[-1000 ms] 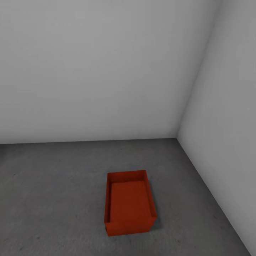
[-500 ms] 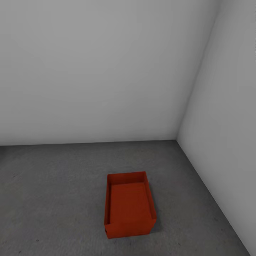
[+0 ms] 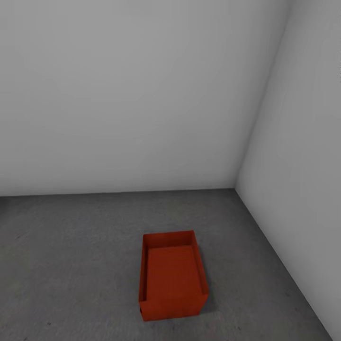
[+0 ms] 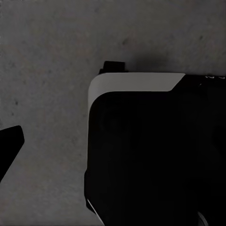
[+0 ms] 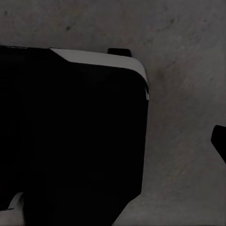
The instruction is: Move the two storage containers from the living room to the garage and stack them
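Observation:
An orange-red storage container (image 3: 171, 277) stands on the dark grey concrete floor (image 3: 71, 246) of the garage, near the corner of two white walls. It is open-topped and holds nothing. A doubled rim along its left side and a seam low on its front wall (image 3: 173, 310) look like a second container under the first, but I cannot separate the two clearly. Nothing touches the stack. In the left wrist view one dark fingertip (image 4: 9, 148) hangs over the floor. The right wrist view shows another dark fingertip (image 5: 220, 141) at the picture's edge.
The back wall (image 3: 132, 94) and the right wall (image 3: 303, 166) meet just behind and to the right of the stack. Both wrist views look down at my own dark, white-edged base (image 4: 155, 150) (image 5: 70, 141) on the floor. Open concrete stretches to the left.
The whole head picture has slid down a little, so the camera has moved. The stack stays in the same spot by the corner.

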Controlling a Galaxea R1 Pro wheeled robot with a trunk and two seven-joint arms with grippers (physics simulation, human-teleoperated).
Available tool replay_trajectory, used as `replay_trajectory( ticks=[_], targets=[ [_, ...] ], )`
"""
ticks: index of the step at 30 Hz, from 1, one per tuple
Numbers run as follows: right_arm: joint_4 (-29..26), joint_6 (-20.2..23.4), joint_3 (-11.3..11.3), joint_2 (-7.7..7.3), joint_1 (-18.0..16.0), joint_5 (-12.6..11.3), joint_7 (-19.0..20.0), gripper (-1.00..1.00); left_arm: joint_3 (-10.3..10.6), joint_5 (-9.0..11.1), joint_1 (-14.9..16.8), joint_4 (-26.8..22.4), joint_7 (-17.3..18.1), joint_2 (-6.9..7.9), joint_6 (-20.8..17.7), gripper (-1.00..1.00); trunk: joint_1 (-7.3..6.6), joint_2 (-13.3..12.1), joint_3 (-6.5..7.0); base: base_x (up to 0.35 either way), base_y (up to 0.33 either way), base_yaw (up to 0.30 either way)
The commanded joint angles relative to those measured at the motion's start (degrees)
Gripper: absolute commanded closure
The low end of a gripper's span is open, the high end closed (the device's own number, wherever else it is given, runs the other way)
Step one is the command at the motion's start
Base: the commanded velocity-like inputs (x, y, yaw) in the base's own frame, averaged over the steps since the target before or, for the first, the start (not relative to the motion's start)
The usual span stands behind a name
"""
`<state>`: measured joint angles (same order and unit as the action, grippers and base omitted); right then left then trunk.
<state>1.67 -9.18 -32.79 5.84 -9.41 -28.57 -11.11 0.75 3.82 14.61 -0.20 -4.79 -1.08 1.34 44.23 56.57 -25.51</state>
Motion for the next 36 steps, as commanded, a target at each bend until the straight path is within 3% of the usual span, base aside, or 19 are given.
replay_trajectory(
  ticks=[1, 36],
  targets=[
    [0.18, -0.31, -0.48, 0.05, -0.05, -0.52, 0.03, -1.0, 0.12, 0.4, -0.02, 0.03, -0.13, 0.03, 0.21, -1.0, 0.0, 0.04, 0.01, 0.0, 0.0, 0.0],
    [0.01, 0.02, -0.74, -0.43, -0.08, -0.5, 0.09, -1.0, 0.31, -0.39, -0.1, -0.48, -0.22, 0.37, 0.51, -1.0, 0.0, 0.04, 0.28, 0.0, 0.0, 0.0]
  ],
)
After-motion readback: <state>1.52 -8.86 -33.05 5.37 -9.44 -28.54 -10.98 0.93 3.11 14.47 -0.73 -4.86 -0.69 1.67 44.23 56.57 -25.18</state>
